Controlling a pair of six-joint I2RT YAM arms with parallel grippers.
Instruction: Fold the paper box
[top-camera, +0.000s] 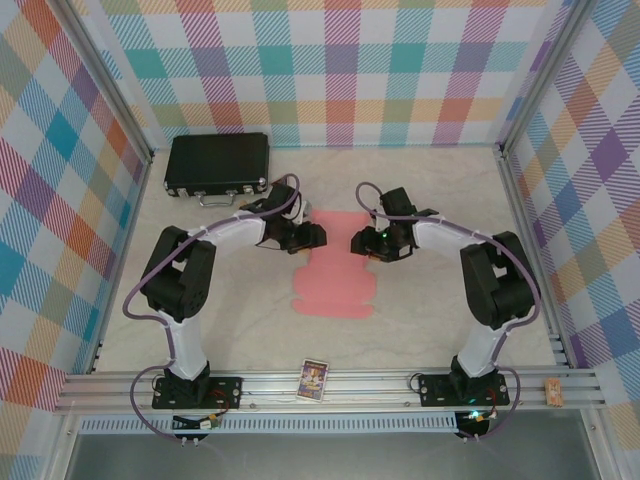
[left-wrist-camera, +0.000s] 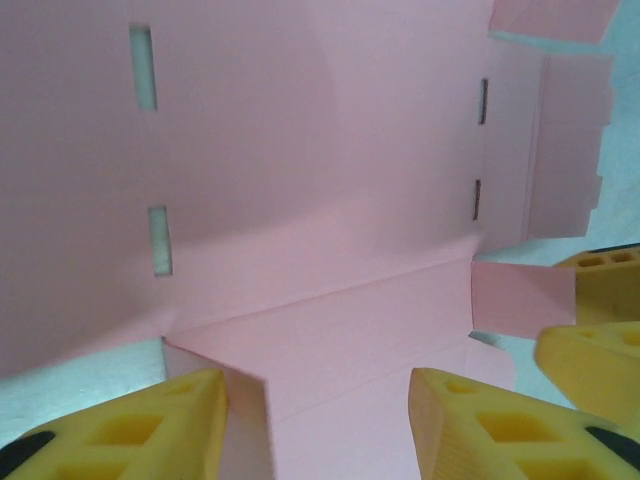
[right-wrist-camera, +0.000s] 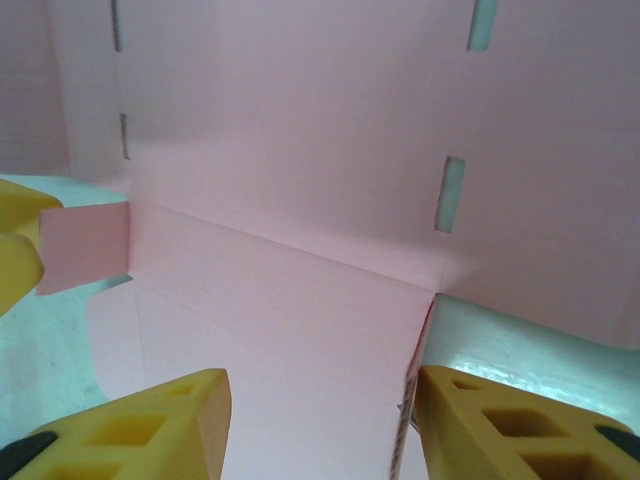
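The paper box is a flat salmon-pink die-cut sheet (top-camera: 335, 272) lying mid-table. My left gripper (top-camera: 318, 237) and right gripper (top-camera: 356, 242) face each other across its far end. In the left wrist view the gripper (left-wrist-camera: 318, 425) is open, its yellow fingers (left-wrist-camera: 130, 430) straddling a side panel of the sheet (left-wrist-camera: 320, 180); a small flap (left-wrist-camera: 245, 420) stands up beside the left finger. In the right wrist view the gripper (right-wrist-camera: 320, 425) is open too, over the creased panel of the sheet (right-wrist-camera: 300, 150), with a raised flap edge (right-wrist-camera: 415, 395) against its right finger (right-wrist-camera: 520, 430).
A black latched case (top-camera: 218, 162) lies at the back left. A small printed card (top-camera: 314, 379) rests on the front rail, and a small tan item (top-camera: 553, 392) sits on the rail at the right. Checked walls enclose the table.
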